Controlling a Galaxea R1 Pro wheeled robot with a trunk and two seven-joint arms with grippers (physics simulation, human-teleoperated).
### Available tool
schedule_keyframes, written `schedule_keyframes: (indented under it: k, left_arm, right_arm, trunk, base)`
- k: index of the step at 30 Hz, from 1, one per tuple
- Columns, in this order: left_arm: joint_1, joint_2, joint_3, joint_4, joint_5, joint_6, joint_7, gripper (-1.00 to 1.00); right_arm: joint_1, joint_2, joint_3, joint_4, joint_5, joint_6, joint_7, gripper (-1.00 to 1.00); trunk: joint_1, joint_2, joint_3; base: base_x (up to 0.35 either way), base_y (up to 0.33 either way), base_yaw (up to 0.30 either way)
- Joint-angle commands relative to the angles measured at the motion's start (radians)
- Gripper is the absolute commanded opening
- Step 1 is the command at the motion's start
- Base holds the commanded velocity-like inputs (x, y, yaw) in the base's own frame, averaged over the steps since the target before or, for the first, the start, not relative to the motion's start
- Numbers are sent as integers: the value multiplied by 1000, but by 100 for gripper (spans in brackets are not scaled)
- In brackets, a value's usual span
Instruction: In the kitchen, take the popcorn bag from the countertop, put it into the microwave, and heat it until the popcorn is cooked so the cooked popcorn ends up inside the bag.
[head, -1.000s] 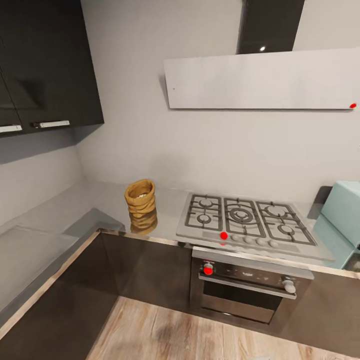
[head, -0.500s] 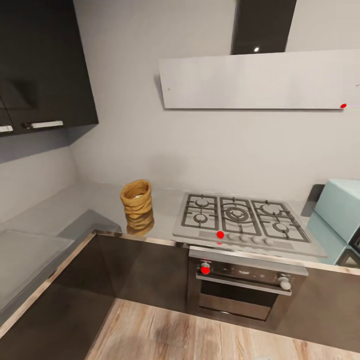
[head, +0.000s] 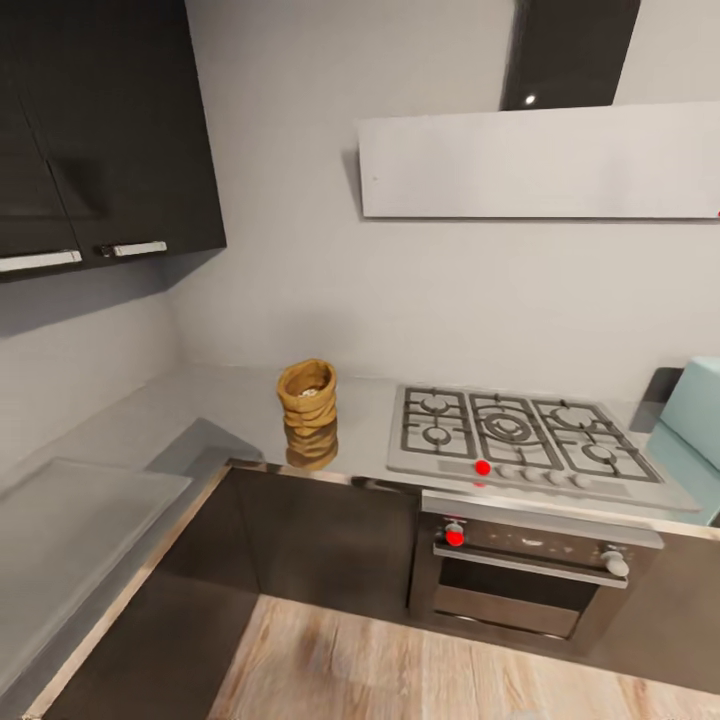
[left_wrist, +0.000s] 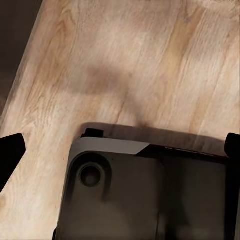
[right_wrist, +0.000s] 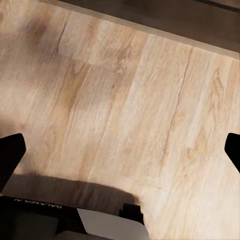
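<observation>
Up on the glossy grey surface (head: 215, 405), the popcorn bag (head: 307, 394) stands upright near the front edge, just left of the steel hob (head: 520, 440) and apart from it. Its rolled rim is open at the top, with pale bits of popcorn (head: 309, 389) showing inside, and its reflection lies on the stone below it. At the far right edge of the head view, a slice of the mint-blue microwave (head: 697, 405) sits on the same surface beyond the hob. An oven (head: 530, 575) sits under the hob and a white hood (head: 540, 165) hangs above. Both wrist views look down at the wood floor (right_wrist: 125, 100). The left hand (left_wrist: 120, 155) and right hand (right_wrist: 120, 150) each show dark fingertips spread at the frame edges, released and grasping nothing. The robot's base (left_wrist: 145, 195) lies below the left hand.
</observation>
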Motion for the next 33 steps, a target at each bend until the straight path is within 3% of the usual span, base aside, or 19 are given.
schedule_keyframes:
  k: [1,6,16,25,33]
  left_arm:
    - [-1,0,3,1,1,-4,0,100]
    - [-3,-10,-6,-1,-10,-6,3,100]
    - [-4,-10,-2,-2,-5,-6,10,100]
    - [-2,-5,3,-1,0,-7,8,100]
    - [-2,-14,2,-1,0,-9,7,100]
  right_arm:
    - [-1,0,-3,0,10,-3,2,100]
    - [-1,-3,0,0,13,-9,2,100]
    - [0,-1,0,0,12,-11,2,100]
    - [-1,-3,1,-1,13,-11,2,100]
    - [-2,1,1,-6,13,-10,3,100]
  trunk:
    - [1,-2,-2]
    - [1,-2,-2]
    - [1,-2,-2]
    - [1,-2,-2]
    - [1,-2,-2]
  base:
    - [64,349,0]
    - [25,108,-39]
    - [27,49,-243]
    - [163,305,-15]
    - [9,57,0]
